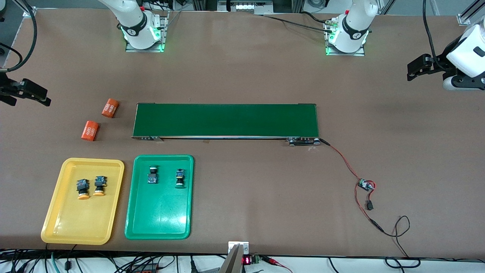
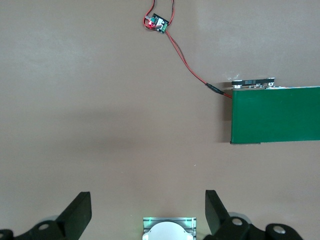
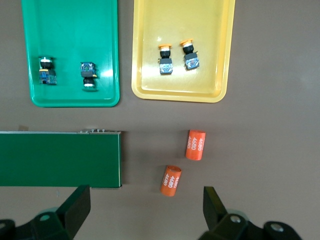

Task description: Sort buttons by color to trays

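Sorting looks finished: yellow-capped buttons (image 1: 91, 187) lie in my yellow tray (image 1: 57, 227), green-capped buttons (image 1: 166, 176) in the green tray (image 1: 159, 223), so my left gripper (image 2: 149, 210) and right gripper (image 3: 147, 207) wait spread, empty.

Yellow-capped buttons (image 1: 91, 186) in yellow tray (image 1: 60, 227), green-capped buttons (image 1: 166, 176) in green tray (image 1: 159, 227)

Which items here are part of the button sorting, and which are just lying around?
Job: two orange-capped buttons in the yellow tray; two green-capped buttons in the green tray.
Lying about: two orange cylinders, conveyor belt, wired circuit board.
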Controlling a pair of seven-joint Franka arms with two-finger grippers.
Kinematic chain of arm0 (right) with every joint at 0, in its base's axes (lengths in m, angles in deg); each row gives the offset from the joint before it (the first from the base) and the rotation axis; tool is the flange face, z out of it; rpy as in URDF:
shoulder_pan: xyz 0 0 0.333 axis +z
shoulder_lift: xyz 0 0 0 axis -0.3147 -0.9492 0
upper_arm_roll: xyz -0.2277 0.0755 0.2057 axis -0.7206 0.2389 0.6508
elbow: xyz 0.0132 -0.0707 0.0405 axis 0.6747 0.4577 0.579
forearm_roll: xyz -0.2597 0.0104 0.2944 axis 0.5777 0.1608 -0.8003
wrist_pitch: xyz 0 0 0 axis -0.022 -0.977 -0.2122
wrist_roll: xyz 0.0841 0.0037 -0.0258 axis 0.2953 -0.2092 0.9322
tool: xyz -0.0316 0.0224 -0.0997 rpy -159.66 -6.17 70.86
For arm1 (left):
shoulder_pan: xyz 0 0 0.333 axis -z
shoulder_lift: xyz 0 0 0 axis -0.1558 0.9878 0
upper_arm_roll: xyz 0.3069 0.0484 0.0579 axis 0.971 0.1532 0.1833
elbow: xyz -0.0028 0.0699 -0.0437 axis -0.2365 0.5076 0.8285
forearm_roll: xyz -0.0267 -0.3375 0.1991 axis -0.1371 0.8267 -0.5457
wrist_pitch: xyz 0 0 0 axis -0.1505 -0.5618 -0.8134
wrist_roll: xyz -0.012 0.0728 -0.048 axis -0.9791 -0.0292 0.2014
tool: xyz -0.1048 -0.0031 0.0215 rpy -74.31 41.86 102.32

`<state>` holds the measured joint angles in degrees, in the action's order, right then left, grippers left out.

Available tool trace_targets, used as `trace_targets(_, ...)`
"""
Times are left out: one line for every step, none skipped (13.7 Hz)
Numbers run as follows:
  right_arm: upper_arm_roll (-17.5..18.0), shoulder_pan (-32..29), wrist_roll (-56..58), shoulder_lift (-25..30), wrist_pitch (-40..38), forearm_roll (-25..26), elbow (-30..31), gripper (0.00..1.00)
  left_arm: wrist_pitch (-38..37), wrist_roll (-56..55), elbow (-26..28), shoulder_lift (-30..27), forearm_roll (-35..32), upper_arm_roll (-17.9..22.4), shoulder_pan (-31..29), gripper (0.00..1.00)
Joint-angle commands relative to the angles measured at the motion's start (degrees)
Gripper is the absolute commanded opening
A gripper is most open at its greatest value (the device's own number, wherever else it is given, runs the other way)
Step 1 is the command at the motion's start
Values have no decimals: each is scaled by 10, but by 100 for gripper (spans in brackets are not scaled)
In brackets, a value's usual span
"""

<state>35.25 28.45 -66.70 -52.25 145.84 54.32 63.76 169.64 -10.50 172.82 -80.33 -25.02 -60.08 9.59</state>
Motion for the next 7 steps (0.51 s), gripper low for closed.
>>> trace_targets(1, 10, -12, 27, -4, 1, 25, 100, -12, 12, -15, 5, 8, -1, -4, 100)
trace_targets(7, 10, -20, 28, -11, 2, 24, 100, -12, 12, -15, 5, 8, -1, -4, 100)
trace_targets(10, 9, -22, 32, -12, 2, 22, 100, -12, 12, -15, 5, 8, -1, -4, 100)
trace_targets(10, 9, -23, 36, -16, 2, 22, 100, -12, 12, -15, 5, 8, -1, -4, 100)
trace_targets(10, 8, -24, 37, -23, 1, 22, 100, -12, 12, -15, 5, 8, -1, -4, 100)
trace_targets(9, 8, -24, 37, -23, 0, 21, 100, -13, 12, -15, 5, 8, -1, -4, 100)
trace_targets(10, 8, -24, 35, -23, 1, 17, 100, -12, 12, -15, 5, 8, -1, -4, 100)
